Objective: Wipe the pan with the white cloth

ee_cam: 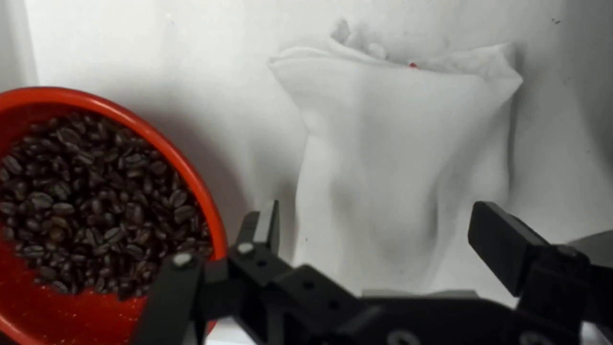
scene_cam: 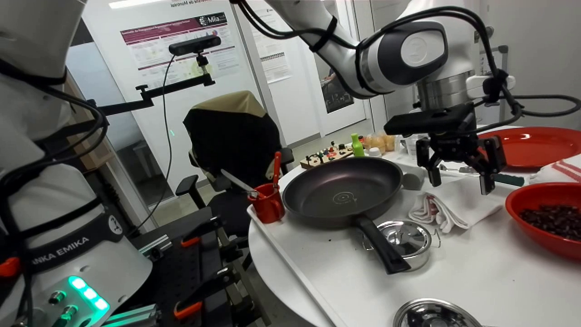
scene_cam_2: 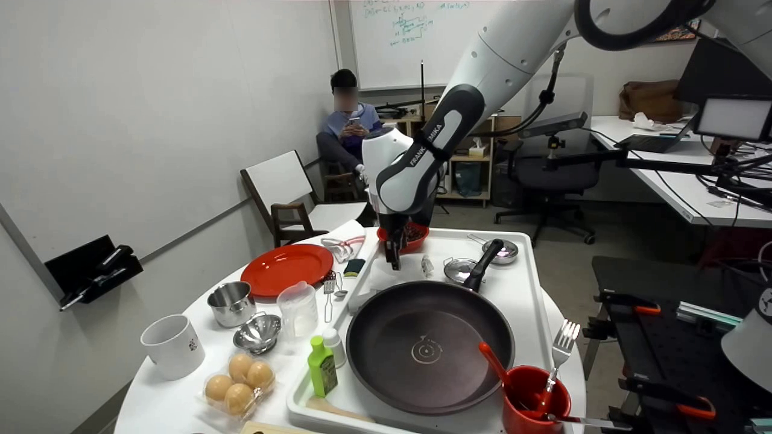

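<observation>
Wrist view: end effector (ee_cam: 376,211) over cloth (ee_cam: 402,120).

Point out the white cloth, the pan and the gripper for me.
White cloth (ee_cam: 383,158), in the wrist view: middle of its upper surface.
Pan (scene_cam_2: 430,347), in an exterior view: its inside base.
Gripper (scene_cam: 461,182), in an exterior view: midway between its parted fingertips.

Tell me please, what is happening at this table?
A robot arm has its gripper open and empty above the white cloth. The frying pan sits on the white tray with no cloth in it, so no wiping is going on now. A red bowl of dark beans stands beside the cloth. Probably the arm will take the cloth next.
</observation>
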